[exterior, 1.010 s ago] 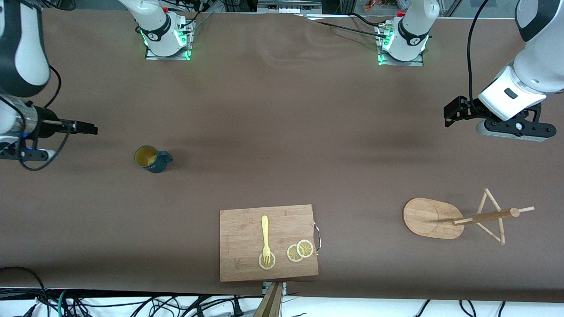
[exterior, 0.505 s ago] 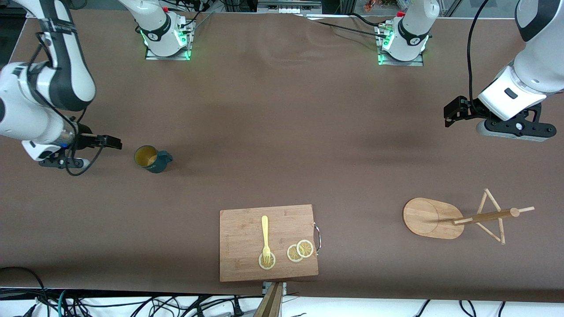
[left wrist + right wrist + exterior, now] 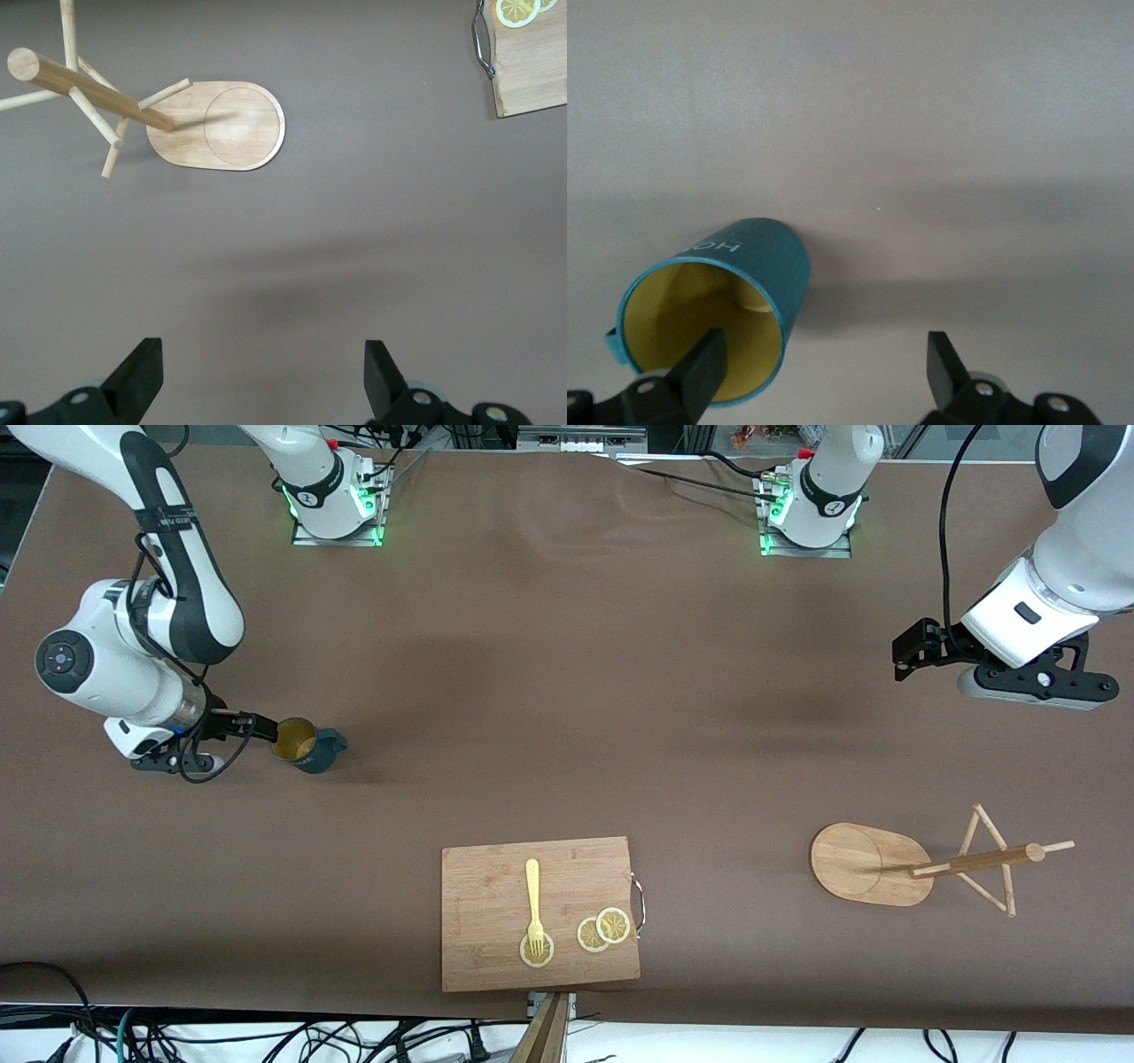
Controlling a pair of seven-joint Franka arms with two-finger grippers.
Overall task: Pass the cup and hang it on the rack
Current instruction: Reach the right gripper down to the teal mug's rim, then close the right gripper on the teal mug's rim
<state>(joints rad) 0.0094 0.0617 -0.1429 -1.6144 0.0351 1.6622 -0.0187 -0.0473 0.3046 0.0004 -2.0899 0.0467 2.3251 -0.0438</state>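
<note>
My right gripper [image 3: 261,729], fingers spread and pointing down, sits at the rim of the cup [image 3: 304,745]. The cup stands upright toward the right arm's end, mouth up, handle pointing away from that gripper. My left gripper [image 3: 905,657] waits spread above bare table [image 3: 567,691] near the rack [image 3: 873,864].

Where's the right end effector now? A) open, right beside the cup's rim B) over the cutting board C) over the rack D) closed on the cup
A: the right end effector stands open at the rim of the cup, which sits on the table unheld.
</note>
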